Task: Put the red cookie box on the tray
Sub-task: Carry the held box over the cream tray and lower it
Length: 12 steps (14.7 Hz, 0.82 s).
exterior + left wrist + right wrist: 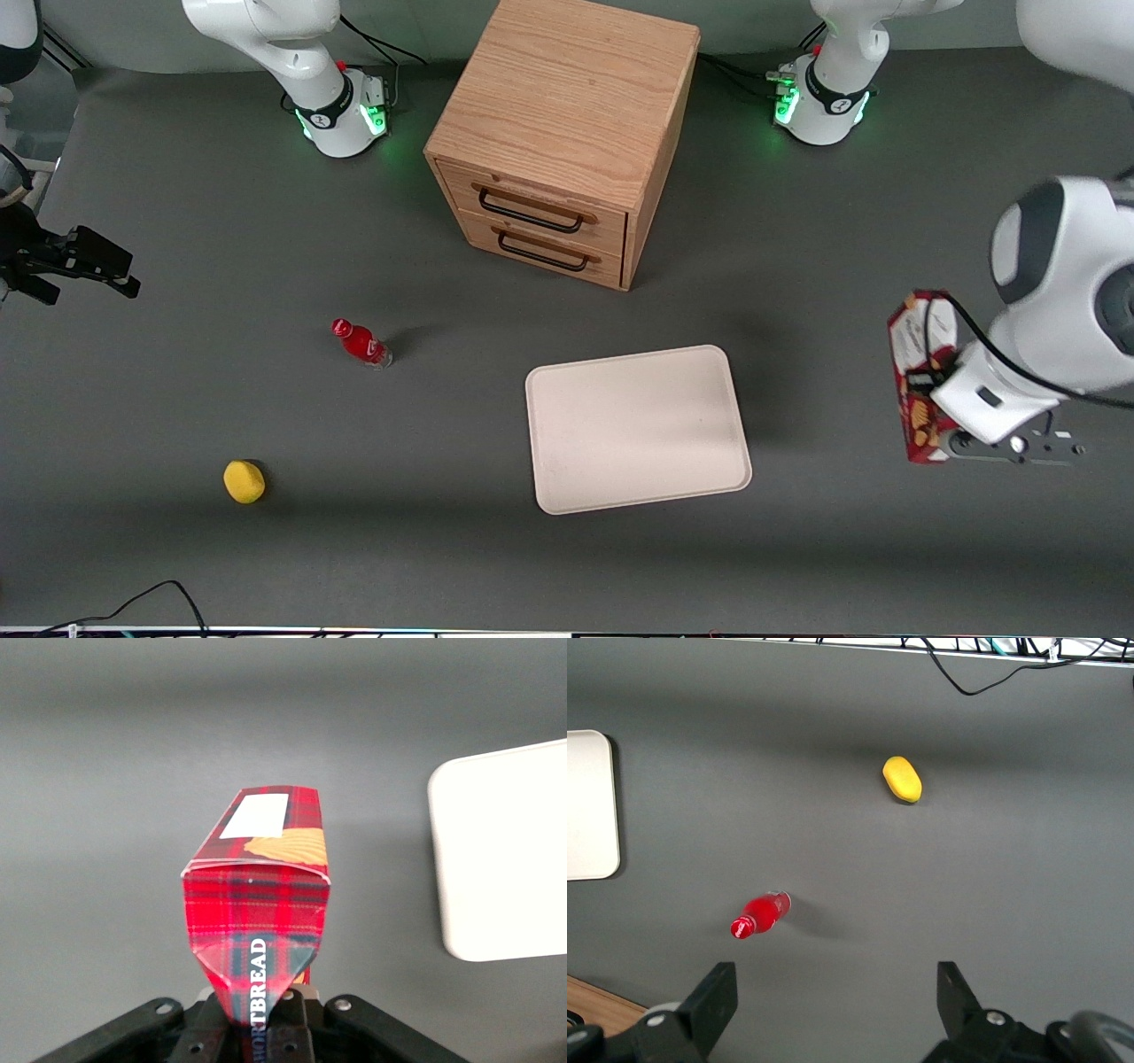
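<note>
1. The red cookie box point(917, 381) sits at the right edge of the front view, held up off the table point(177, 399) with its long side level, toward the working arm's end of the table.
2. We see the end effector point(266, 1014) clenched on the box's near end in the left wrist view, where the plaid carton narrows between the two fingers point(213, 1010) and the word "BREAD" runs along it.
3. The box's white label and a tan biscuit picture face up on its outer end in that wrist view.
4. The tray point(638, 430) lies flat on the table in the lower middle of the front frame, well apart from the box, with bare grey table between them.
5. In the upper middle of the front frame we see a wooden drawer cabinet point(563, 133) with two black handles, farther from the camera than the tray.
6. A small red bottle point(361, 343) stands left of centre, and a yellow lemon-like object point(244, 481) lies at lower left, toward the parked arm's end.
</note>
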{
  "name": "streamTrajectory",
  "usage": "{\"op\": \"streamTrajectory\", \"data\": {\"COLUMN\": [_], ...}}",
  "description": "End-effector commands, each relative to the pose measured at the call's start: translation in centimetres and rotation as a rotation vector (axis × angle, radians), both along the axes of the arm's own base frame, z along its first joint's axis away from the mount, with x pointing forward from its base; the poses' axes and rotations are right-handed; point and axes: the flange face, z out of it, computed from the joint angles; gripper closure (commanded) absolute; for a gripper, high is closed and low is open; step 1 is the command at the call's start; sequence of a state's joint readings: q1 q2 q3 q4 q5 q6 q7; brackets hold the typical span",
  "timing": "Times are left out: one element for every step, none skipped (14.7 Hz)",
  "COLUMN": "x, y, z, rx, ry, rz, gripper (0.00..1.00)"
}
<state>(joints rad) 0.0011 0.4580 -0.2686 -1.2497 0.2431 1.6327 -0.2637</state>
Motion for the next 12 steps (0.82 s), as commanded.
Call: {"op": "streamTrajectory", "data": {"x": [0.1,0.2,0.7,1.1,1.3,1.6,1.7,1.8,1.5,1.3,1.3,1.2], "y": [-7.0,-9.7,-11.6,-13.1,-14.5,-15.1,-15.7,-16.4,-17.2,-17.9,-18.2,-19.0], "z": [-1.5,-2.4,-3.8,-5.7,-7.5,-9.5,-11.5,-14.0,-16.1,-17.8,-19.2,-20.8], "rx": [-0.015,-0.039,-0.068,-0.093,-0.110,-0.127,-0.146,-0.146,-0.136,-0.133,-0.133,-0.135], "ry": [-0.010,-0.020,-0.010,0.016,0.038,0.063,0.090,0.121,0.146,0.165,0.170,0.174], "rz": [0.153,0.187,0.223,0.244,0.249,0.254,0.268,0.284,0.279,0.282,0.291,0.288], "gripper": [1.00,1.00,1.00,1.00,1.00,1.00,1.00,1.00,1.00,1.00,1.00,1.00]}}
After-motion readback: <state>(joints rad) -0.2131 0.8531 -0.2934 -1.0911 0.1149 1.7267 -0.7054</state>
